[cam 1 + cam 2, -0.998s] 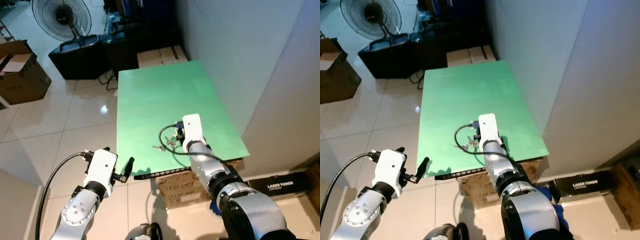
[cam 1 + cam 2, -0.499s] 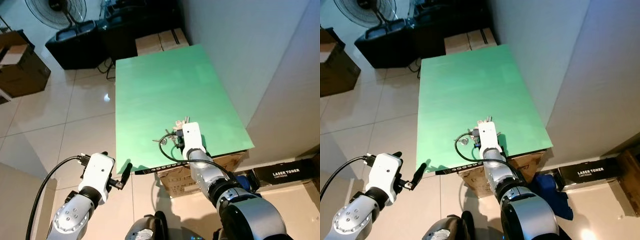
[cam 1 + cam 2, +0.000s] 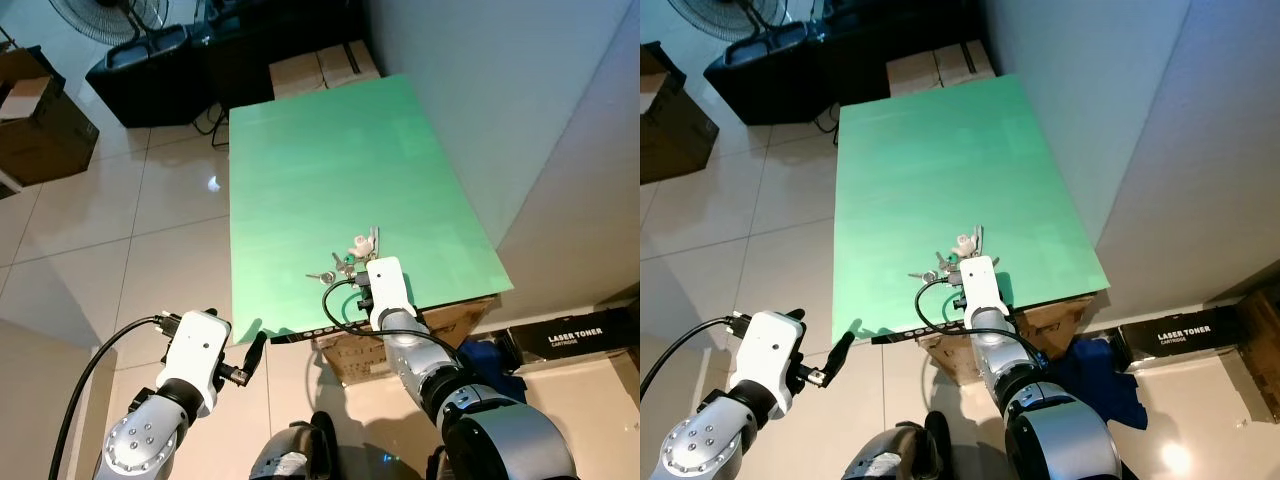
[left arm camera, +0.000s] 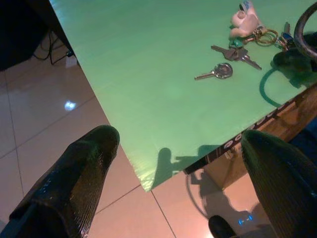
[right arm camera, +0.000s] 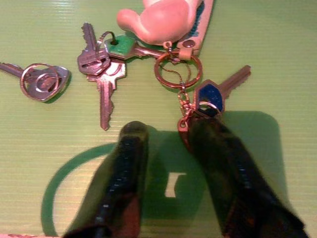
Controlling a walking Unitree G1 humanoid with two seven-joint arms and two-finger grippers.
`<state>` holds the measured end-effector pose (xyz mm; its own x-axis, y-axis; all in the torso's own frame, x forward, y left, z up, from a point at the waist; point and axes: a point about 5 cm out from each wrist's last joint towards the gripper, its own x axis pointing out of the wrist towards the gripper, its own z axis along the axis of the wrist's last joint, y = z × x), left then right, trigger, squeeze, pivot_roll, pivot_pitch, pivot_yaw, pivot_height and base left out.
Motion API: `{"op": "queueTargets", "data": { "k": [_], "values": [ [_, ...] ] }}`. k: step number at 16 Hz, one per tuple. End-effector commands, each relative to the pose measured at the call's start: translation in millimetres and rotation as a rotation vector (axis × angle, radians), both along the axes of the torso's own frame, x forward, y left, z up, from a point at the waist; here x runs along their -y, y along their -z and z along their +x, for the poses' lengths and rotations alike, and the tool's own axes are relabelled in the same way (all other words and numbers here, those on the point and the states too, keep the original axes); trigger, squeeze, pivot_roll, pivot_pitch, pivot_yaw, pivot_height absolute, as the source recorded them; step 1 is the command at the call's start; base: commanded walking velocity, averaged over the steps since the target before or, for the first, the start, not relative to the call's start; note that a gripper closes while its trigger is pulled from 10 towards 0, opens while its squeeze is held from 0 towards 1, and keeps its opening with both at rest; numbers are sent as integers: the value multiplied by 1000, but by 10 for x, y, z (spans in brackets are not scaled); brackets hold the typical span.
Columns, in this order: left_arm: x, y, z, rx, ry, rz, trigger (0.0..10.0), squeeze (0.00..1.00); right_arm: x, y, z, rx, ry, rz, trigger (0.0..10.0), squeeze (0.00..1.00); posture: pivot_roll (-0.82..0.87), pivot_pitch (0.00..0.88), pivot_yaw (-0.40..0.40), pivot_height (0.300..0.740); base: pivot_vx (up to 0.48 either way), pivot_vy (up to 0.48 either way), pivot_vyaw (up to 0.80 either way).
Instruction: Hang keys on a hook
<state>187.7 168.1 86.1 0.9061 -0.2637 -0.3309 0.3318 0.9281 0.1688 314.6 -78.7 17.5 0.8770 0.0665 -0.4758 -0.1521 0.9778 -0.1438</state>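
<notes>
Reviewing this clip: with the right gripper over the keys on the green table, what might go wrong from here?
1. The right gripper is open short of the bunch of metal keys with a pink charm; closing may catch one blue-headed key.
2. A separate silver key lies apart and may be left behind.

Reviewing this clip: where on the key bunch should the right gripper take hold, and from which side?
Probably the copper ring joining the key bunch. It lies flat on the green table, so come straight down from above. The right gripper, open, is just short of it. The pink charm is bulkier, and gripping it leaves the ring free for a hook.
</notes>
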Motion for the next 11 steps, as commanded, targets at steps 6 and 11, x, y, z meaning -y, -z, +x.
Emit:
{"op": "queueTargets", "data": {
  "k": [6, 11],
  "values": [
    [-7, 12, -60, -34, 12, 10, 10000, 0, -50, 215, -210, -97, -4, 4, 0, 0, 112, 277, 222, 740, 0, 0, 0],
    [19, 39, -42, -42, 13, 5, 10000, 0, -54, 183, -183, -71, -4, -10, 0, 0, 100, 281, 215, 740, 0, 0, 0]
  ]
}}
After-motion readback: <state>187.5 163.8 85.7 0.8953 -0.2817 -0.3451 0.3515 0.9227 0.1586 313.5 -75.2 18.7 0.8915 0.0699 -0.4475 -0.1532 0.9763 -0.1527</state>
